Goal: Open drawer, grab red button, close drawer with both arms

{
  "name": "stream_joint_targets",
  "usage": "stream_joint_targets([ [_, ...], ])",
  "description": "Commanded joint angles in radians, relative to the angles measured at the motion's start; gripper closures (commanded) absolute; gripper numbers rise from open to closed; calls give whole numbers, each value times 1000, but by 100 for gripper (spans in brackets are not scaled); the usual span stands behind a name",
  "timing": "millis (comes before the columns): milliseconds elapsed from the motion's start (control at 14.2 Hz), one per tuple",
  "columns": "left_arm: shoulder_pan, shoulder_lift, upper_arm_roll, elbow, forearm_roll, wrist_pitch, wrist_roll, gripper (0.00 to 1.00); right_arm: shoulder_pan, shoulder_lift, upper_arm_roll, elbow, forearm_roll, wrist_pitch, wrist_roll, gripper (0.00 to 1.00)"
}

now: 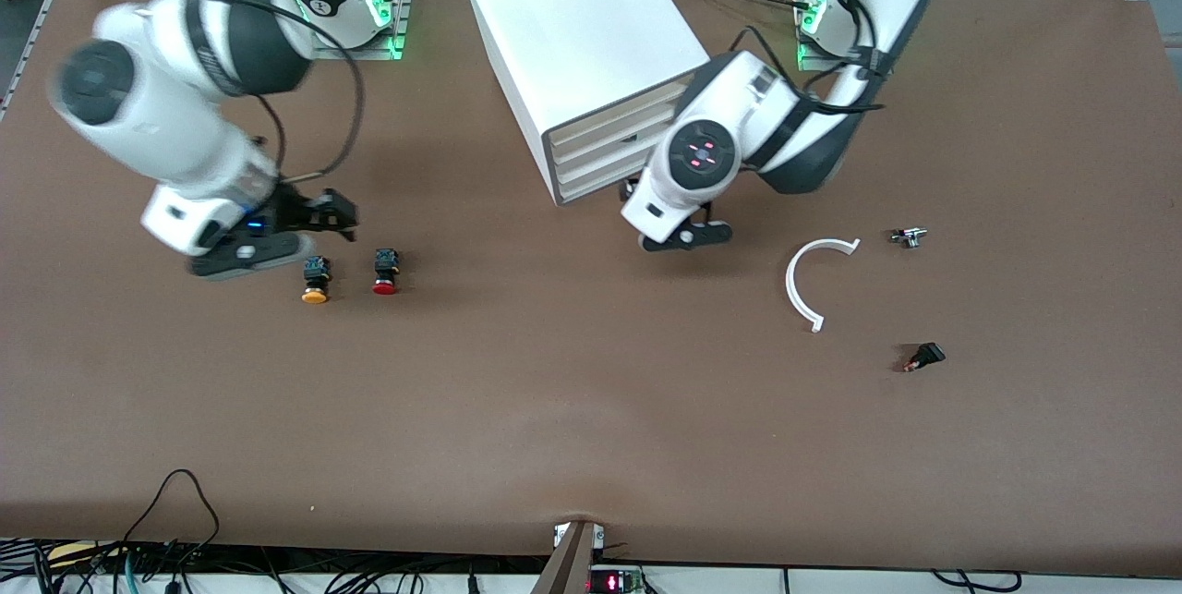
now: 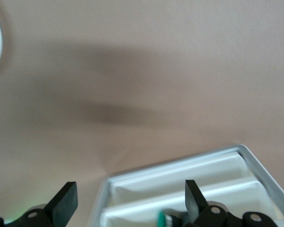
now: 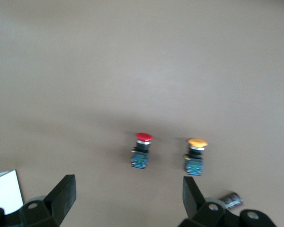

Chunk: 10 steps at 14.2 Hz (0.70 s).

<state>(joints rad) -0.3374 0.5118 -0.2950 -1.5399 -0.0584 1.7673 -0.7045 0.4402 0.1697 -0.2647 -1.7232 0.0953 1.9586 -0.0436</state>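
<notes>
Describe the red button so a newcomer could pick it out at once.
Start at the white cabinet and move toward the right arm's end of the table, nearer the front camera, to two small push buttons lying side by side by the right gripper. The red button is the one closer to the cabinet; its neighbour, the orange button, differs only in cap colour.

We see a red-capped button (image 3: 142, 150) and an orange-capped one (image 3: 196, 155) (both black-bodied, blue-ended) ahead of our black jaws, brown table (image 1: 572, 391), white cabinet (image 1: 582, 30), cream drawer fronts.
</notes>
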Motion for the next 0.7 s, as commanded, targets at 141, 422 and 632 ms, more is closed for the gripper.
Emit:
stream_joint_targets([
  [141, 112, -61, -4, 88, 136, -151, 242, 0, -147, 11, 30, 189, 6, -173, -65, 0],
  [422, 207, -68, -1, 243, 187, -288, 407, 0, -314, -18, 134, 232, -5, -213, -101, 0],
  [632, 268, -122, -1, 256, 212, -307, 488, 0, -393, -47, 177, 232, -23, -214, -178, 0],
])
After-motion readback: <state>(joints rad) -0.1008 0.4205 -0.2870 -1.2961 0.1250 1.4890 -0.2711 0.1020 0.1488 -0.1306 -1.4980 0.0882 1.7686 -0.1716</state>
